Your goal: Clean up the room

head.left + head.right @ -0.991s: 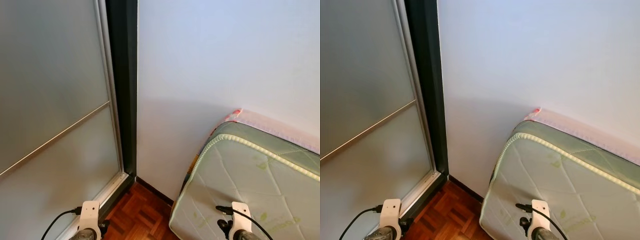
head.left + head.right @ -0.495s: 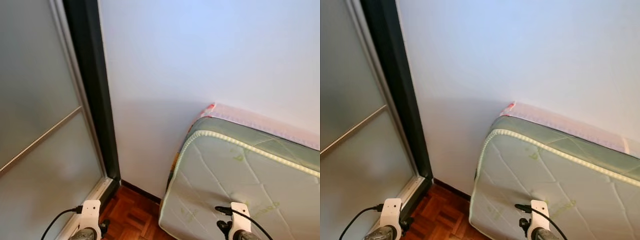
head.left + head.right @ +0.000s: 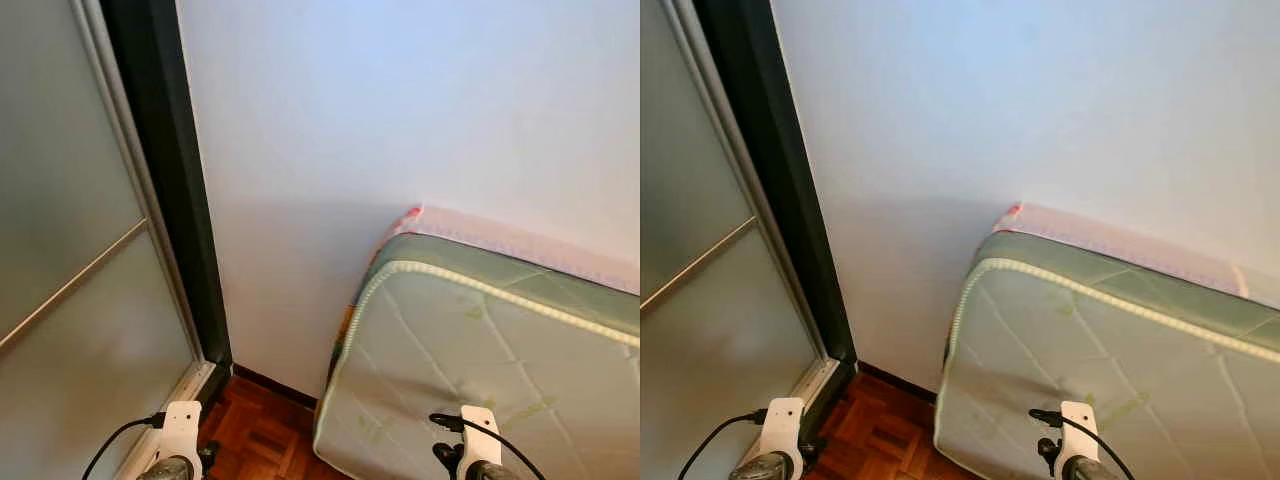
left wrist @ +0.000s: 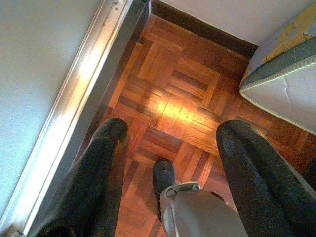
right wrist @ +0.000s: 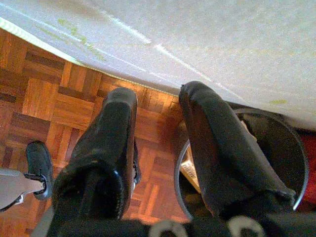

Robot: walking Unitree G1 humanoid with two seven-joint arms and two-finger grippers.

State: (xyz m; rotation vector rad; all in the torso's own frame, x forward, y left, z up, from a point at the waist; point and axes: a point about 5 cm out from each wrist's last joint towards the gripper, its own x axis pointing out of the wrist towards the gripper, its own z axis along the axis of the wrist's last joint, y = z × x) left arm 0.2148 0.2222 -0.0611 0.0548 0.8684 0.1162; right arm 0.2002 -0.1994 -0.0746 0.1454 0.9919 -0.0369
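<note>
A green-and-white quilted mattress (image 3: pixel 480 370) leans against the white wall (image 3: pixel 400 100), with a pink edge behind its top. My left gripper (image 4: pixel 173 131) hangs open over the parquet floor (image 4: pixel 182 94), nothing between its fingers. My right gripper (image 5: pixel 158 96) is also open and empty, hanging beside the mattress face (image 5: pixel 207 34). Below the right gripper stands a dark round bin (image 5: pixel 300 170) with a cardboard-coloured item (image 5: pixel 190 169) inside. Both wrists (image 3: pixel 180 432) (image 3: pixel 478 432) sit low at the picture's bottom edge.
A frosted sliding door (image 3: pixel 70 250) with a dark frame (image 3: pixel 165 190) fills the left side; its metal track (image 4: pixel 74 103) runs along the floor. My black foot (image 4: pixel 164 175) stands on the parquet between door and mattress. The floor strip there is narrow.
The whole picture has shifted: the camera has turned to the right, so the door slid towards the left edge and more mattress shows. Both arms hang as before.
</note>
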